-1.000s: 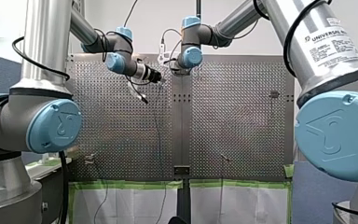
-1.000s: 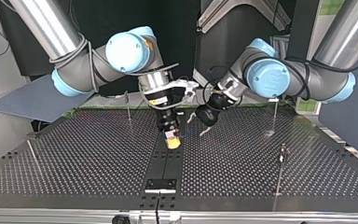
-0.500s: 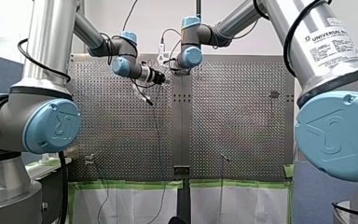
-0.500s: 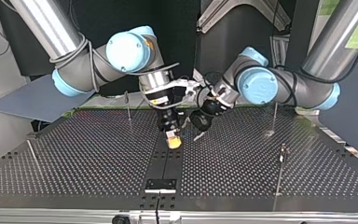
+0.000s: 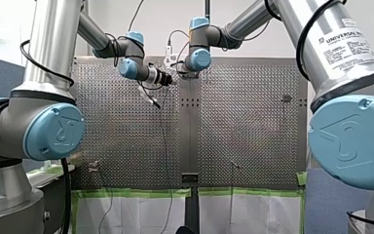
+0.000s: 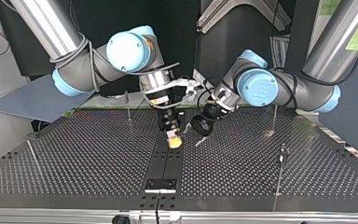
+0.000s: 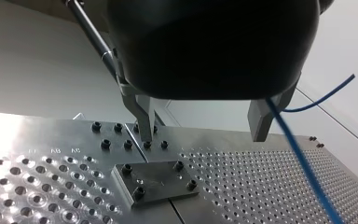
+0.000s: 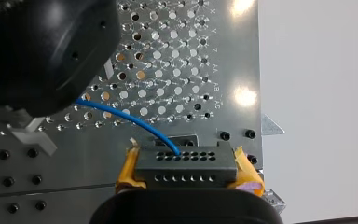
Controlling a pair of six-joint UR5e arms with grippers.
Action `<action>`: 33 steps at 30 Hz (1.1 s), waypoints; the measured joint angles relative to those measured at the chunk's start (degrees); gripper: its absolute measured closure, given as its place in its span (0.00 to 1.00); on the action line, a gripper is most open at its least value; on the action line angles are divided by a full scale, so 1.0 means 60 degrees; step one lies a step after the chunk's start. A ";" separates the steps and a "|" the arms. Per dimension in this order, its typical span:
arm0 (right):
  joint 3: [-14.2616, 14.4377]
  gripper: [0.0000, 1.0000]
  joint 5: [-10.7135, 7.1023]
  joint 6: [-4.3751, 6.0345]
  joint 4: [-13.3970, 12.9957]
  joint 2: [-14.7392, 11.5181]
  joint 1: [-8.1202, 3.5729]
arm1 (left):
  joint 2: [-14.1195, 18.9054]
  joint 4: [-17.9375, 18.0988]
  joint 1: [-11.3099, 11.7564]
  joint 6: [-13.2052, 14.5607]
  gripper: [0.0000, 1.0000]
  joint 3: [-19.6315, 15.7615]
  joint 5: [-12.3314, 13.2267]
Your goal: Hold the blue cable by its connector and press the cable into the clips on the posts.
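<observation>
My right gripper (image 8: pixel 186 170), with yellow pads, is shut on the black connector (image 8: pixel 186 161) of the blue cable (image 8: pixel 130 119). In the top view it (image 6: pixel 174 141) hangs just above the table's middle strip. The cable runs from the connector under my left gripper's black body (image 8: pixel 42 56). My left gripper (image 7: pixel 203 135) stands open close beside it, metal fingers (image 7: pixel 144 116) apart, and the blue cable (image 7: pixel 303 163) passes by one finger, not gripped. In the top view my left gripper (image 6: pixel 193 135) is right next to the yellow pads. The cable (image 5: pixel 164 126) hangs down the front view's middle.
Thin posts stand on the perforated table (image 6: pixel 261 168): one at the back (image 6: pixel 128 109), one at the top view's left edge (image 6: pixel 32 156), two at its right (image 6: pixel 275 116) (image 6: pixel 282 161). A small bolted plate (image 6: pixel 160 185) sits at the near middle edge.
My left arm has swung in toward my right gripper and lowered a little, so its gripper is now beside the connector. My right gripper has kept its place and its grip.
</observation>
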 joint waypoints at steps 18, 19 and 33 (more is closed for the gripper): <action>0.0001 1.00 -0.0002 -0.0001 0.0001 -0.0001 0.0004 | 0.0000 0.0019 -0.0030 0.0217 0.19 -0.0011 -0.0135; 0.0000 1.00 -0.0002 -0.0001 0.0002 -0.0001 0.0004 | 0.0000 0.0028 -0.0034 0.0243 0.40 -0.0010 -0.0135; -0.0001 1.00 -0.0005 0.0000 0.0001 -0.0001 0.0005 | 0.0000 0.0211 -0.0183 0.0675 1.00 -0.0156 -0.0669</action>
